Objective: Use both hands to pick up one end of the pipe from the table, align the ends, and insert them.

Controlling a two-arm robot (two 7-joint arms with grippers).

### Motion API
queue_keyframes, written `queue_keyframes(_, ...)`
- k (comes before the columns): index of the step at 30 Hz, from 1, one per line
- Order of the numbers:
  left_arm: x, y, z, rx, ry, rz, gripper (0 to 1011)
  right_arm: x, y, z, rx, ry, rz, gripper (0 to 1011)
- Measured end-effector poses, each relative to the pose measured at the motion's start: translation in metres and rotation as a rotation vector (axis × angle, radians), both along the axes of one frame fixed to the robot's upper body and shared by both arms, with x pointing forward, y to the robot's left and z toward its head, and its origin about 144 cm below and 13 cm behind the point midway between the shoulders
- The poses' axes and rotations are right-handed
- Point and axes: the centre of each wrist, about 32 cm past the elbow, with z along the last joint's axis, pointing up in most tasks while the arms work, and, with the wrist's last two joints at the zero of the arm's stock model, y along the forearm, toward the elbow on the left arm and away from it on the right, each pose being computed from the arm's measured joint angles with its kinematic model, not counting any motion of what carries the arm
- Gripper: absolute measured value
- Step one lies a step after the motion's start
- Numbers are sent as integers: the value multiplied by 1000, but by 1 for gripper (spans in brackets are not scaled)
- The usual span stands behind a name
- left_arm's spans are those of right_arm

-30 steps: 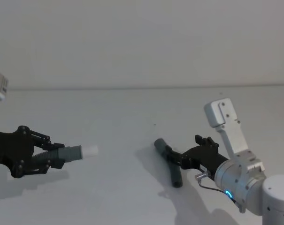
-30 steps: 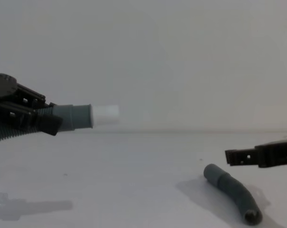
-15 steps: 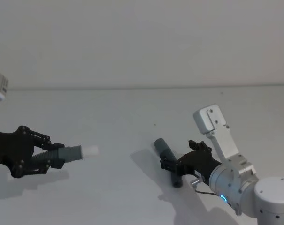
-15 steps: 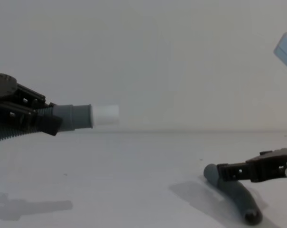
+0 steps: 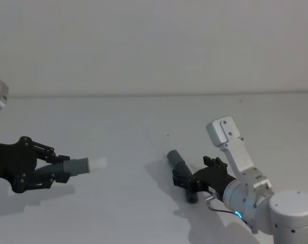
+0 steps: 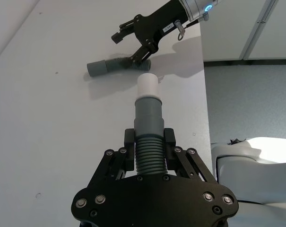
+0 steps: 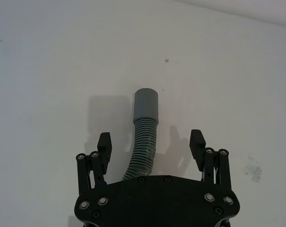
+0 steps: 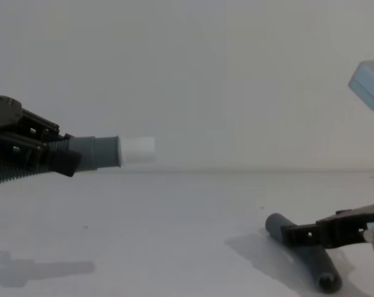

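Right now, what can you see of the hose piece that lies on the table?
The hose piece is dark grey, with a ribbed, flexible-looking body that bends slightly and a smooth cylindrical cuff at one end. It lies flat on the white table. The right hand hangs over it, open, with one finger on each side of the ribbed part, not touching it.
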Motion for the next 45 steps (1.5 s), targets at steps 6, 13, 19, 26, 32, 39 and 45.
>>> queue_keyframes(6, 0, 0, 0, 0, 0, 0, 325, 3, 3, -3, 5, 16, -5, 1004)
queue_keyframes(13, 0, 0, 0, 0, 0, 0, 325, 5, 4, -5, 7, 29, -6, 1004)
queue_keyframes(19, 0, 0, 0, 0, 0, 0, 325, 5, 5, -6, 5, 36, -3, 1004)
queue_keyframes(26, 0, 0, 0, 0, 0, 0, 325, 5, 5, -7, 0, 44, 0, 1004)
queue_keyframes(32, 0, 0, 0, 0, 0, 0, 325, 6, 5, -8, -7, 50, 2, 1004)
queue_keyframes(39, 0, 0, 0, 0, 0, 0, 325, 6, 5, -9, -12, 54, 2, 962)
queue_keyframes(45, 0, 0, 0, 0, 0, 0, 325, 7, 5, -10, -14, 55, 1, 784)
